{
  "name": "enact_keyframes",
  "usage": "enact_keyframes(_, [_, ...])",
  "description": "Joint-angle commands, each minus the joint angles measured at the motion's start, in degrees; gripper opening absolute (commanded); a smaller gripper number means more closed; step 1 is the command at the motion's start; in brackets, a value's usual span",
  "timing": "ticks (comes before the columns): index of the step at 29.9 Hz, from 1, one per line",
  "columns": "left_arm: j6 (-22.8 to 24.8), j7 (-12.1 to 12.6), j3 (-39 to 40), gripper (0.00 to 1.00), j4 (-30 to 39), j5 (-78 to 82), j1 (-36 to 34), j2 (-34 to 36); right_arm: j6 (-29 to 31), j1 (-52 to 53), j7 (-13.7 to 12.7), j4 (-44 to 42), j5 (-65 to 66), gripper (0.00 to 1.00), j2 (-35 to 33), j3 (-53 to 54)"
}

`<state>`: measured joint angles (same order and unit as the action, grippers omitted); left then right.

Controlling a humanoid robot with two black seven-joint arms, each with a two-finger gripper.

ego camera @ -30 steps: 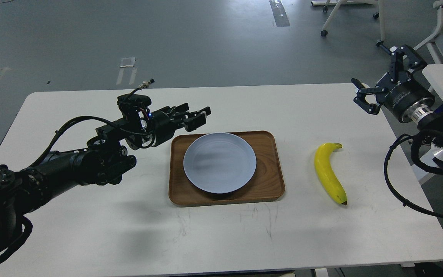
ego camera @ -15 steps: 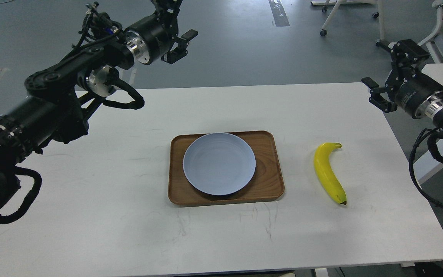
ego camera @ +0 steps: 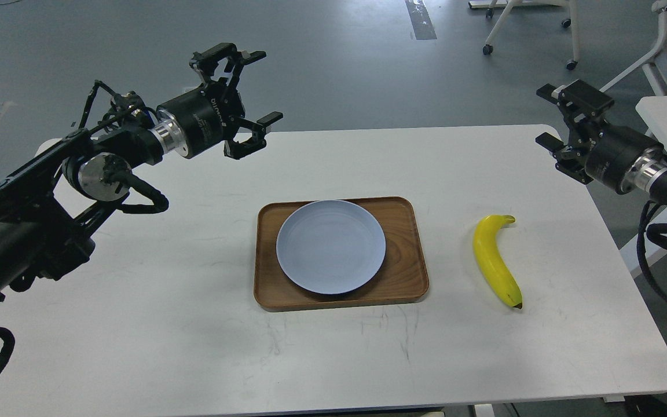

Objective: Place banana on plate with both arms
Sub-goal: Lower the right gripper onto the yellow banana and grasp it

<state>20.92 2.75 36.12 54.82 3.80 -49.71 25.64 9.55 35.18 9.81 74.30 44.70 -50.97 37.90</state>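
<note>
A bright yellow banana [ego camera: 495,261] with a dark tip lies on the white table, right of the tray. The pale blue-grey plate [ego camera: 330,245] sits empty on a brown wooden tray [ego camera: 409,272] at the table's middle. My left gripper [ego camera: 255,92] is held above the table's far left part, well left of the plate, fingers spread open and empty. My right gripper [ego camera: 548,116] hangs over the table's far right corner, above and beyond the banana, fingers apart and empty.
The white table [ego camera: 194,324] ends at a front edge near the bottom. White rolling chairs [ego camera: 533,23] stand on the grey floor behind. Another white table corner [ego camera: 666,113] shows at the far right.
My left arm swung up from beside the tray and is still raised above the table's far left. My right gripper turned and shifted slightly. Banana and plate have not moved.
</note>
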Motion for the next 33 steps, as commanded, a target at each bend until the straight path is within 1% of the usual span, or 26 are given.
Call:
enact_keyframes(1, [-0.09,-0.11,0.27,0.98,-0.06,0.50,2.15,2.13,-1.80,0.06,-0.05,3.73,10.89,0.99,-4.21,-3.17])
enact_keyframes(2, [-0.09,-0.11,0.44,0.98,0.03,0.59,3.12,2.75,-3.03,-0.11,-0.31,4.88,15.20,0.99,-6.05,-5.45])
enact_keyframes(4, [-0.09,-0.20,0.44,0.98,0.46,0.68,3.74,3.19,-4.96,-0.20,-0.93,5.94,19.00,0.98,-7.47,-8.36])
enact_keyframes(5, [-0.09,-0.29,0.53,0.98,0.73,0.68,4.18,3.45,-6.98,-0.20,-1.80,6.73,22.16,0.98,-8.70,-11.68])
enact_keyframes(8, [-0.09,-0.99,0.62,0.98,0.73,0.77,4.45,3.63,-10.59,-0.20,-4.09,7.26,23.59,0.97,-10.11,-17.14])
enact_keyframes(12, [-0.09,-1.52,0.62,0.98,0.82,0.77,4.45,3.46,-12.44,-0.29,-6.37,7.17,23.94,0.96,-10.03,-18.30])
enact_keyframes(13, [-0.09,-1.78,0.62,0.98,0.82,0.77,4.53,3.37,-13.14,-0.46,-7.60,6.65,23.94,0.95,-9.59,-18.39])
enact_keyframes(15, [-0.09,-2.22,0.62,0.98,0.82,0.77,4.53,3.37,-13.50,-0.64,-8.57,5.08,24.03,0.94,-8.37,-18.65])
enact_keyframes(20, [-0.09,-2.22,0.62,0.98,1.78,0.85,4.80,3.63,-13.50,-0.47,-8.67,2.43,24.91,0.94,-1.86,-21.46])
enact_keyframes(22, [-0.17,-2.22,0.62,0.98,1.87,0.85,4.80,3.72,-13.50,-0.29,-8.58,-0.72,29.19,0.94,0.95,-22.08])
enact_keyframes(25, [-0.26,-2.48,0.62,0.98,1.87,1.03,4.89,3.63,-13.50,1.02,-8.49,-4.68,32.02,0.94,4.11,-22.96])
enact_keyframes(28, [-0.88,-3.36,0.62,0.98,1.87,1.03,5.24,3.46,-13.41,4.79,-8.49,-6.01,32.29,0.94,6.05,-27.07])
enact_keyframes(33, [-1.05,-3.54,0.62,0.98,2.57,1.12,5.24,3.19,-13.50,8.93,-7.96,-7.33,32.38,0.94,8.08,-32.36])
